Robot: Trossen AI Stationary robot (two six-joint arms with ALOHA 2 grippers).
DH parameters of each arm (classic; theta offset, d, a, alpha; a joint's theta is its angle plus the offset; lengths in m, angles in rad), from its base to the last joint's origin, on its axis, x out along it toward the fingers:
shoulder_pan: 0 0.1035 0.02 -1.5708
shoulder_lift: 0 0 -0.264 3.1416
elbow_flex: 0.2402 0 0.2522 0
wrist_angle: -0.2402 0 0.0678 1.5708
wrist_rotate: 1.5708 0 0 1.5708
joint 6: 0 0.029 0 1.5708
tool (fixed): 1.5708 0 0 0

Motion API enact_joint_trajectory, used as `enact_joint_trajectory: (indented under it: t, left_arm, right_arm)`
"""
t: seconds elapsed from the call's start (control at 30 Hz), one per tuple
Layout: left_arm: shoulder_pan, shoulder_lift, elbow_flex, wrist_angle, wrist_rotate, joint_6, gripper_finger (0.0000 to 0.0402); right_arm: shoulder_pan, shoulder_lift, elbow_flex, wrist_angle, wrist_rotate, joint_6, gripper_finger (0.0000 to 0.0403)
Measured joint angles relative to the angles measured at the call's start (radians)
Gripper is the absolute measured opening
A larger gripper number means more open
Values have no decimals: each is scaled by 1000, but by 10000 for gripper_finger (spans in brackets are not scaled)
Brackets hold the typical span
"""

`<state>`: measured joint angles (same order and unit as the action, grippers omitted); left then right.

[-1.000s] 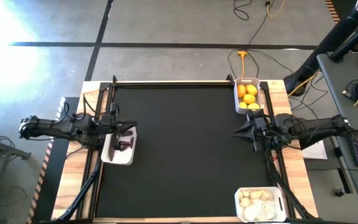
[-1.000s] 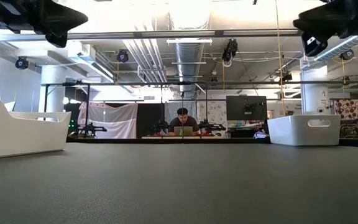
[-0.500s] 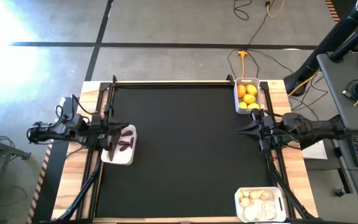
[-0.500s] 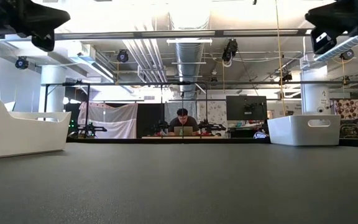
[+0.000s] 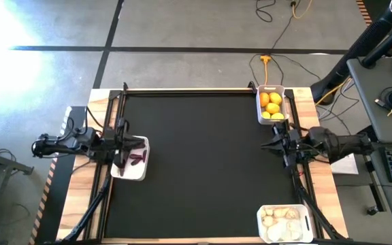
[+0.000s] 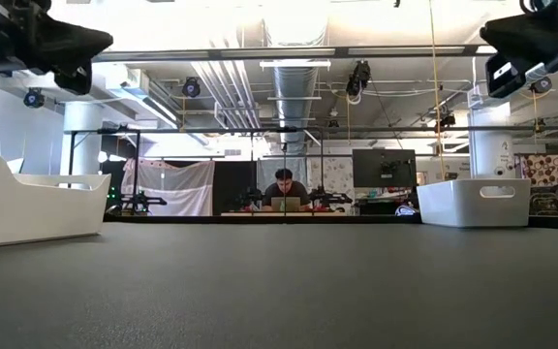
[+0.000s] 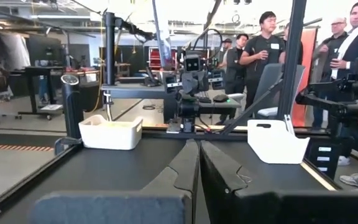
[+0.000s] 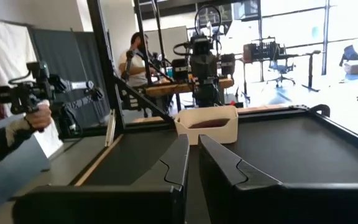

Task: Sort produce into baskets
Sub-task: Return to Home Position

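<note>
Sorting looked done, with every piece of produce in a bin and both arms at the table's side edges.

The smooth white plastic bin (image 5: 129, 173) at the left edge held the glossy dark purple eggplants (image 5: 138, 157). At the far right corner, a second bin (image 5: 271, 88) held the round yellow-orange citrus fruits (image 5: 273, 103). The near-right bin (image 5: 284, 208) held the knobbly whitish garlic bulbs (image 5: 281, 219). No loose piece showed on the matte black mat (image 5: 203, 163). The left gripper (image 5: 123, 145) hung over the eggplant bin's edge, and its wrist view showed the dark fingers (image 7: 179, 171) pressed nearly together on nothing. The right gripper (image 5: 269, 145) hung by the right edge between the citrus and garlic bins, its fingers (image 8: 173, 163) likewise closed and empty. By this judgement, only parking the arms remained.
</note>
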<state>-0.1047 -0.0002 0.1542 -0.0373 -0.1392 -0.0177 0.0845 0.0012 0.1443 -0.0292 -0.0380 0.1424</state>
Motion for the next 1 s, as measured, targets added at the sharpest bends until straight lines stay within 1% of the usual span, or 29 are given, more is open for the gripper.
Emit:
enact_joint_trajectory:
  t: [0.23,0.33,0.47,0.53,0.7,0.87,1.0]
  left_arm:
    - [0,0,-55,32,3,-38,0]
    - [0,0,-87,47,28,-45,0]
    - [0,-1,-145,108,31,-49,0]
    - [1,4,-144,90,30,-59,0]
    - [2,0,-144,98,40,-71,0]
    - [2,3,-144,83,55,-54,0]
    - [2,11,-143,70,48,-67,0]
  right_arm:
    - [0,0,-47,35,-1,4,27]
    - [0,0,-62,46,-23,4,27]
    - [0,-1,-110,101,-49,4,27]
    - [0,0,-132,116,-50,21,27]
    - [0,4,-132,125,-49,11,27]
    - [0,6,-132,98,-49,7,27]
    - [0,25,-132,82,-49,-38,27]
